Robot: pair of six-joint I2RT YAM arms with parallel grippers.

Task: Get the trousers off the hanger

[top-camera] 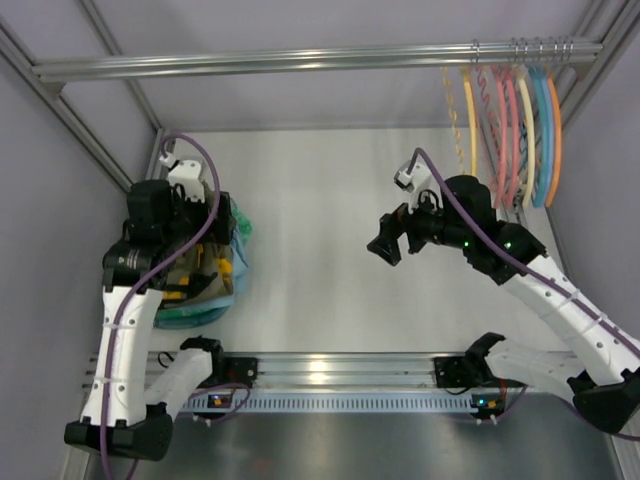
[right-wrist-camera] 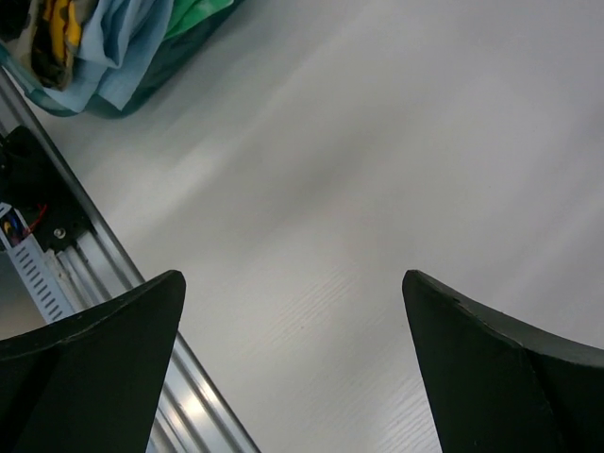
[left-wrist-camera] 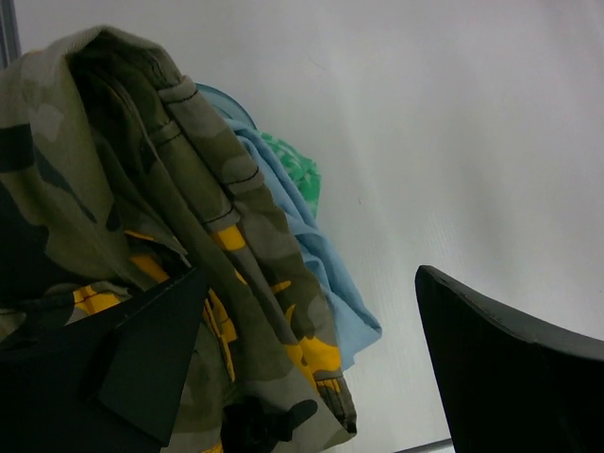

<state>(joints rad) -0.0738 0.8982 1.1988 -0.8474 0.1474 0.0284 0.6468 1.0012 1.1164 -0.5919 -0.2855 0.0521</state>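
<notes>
Table [top-camera: 330,250] surface is seen bare through the middle, with a heap of cloth at its left edge and a rail [top-camera: 300,60] of hangers high at the far right. The trousers [left-wrist-camera: 142,170] are found on that heap, on top of light blue clothes [left-wrist-camera: 311,264]. Their folds and belt loops run from upper left to lower right in the left wrist view.

No hanger can be made out inside the cloth. A pale yellow hanger [top-camera: 469,112] is seen on the rail among pink, blue and orange ones, well apart from the trousers, so the garment is judged to be off it already.

The left gripper [left-wrist-camera: 310,311] is held right over the heap with its jaws spread wide. The trousers lie just ahead of and partly between them, and nothing is gripped. The right gripper [top-camera: 385,245] is likewise spread and empty, held above bare table to the right of centre, well apart from the cloth.

The left arm is therefore by far the nearer. Any further handling of the trousers is judged to fall to it, with a closure across the folds rather than along them.
</notes>
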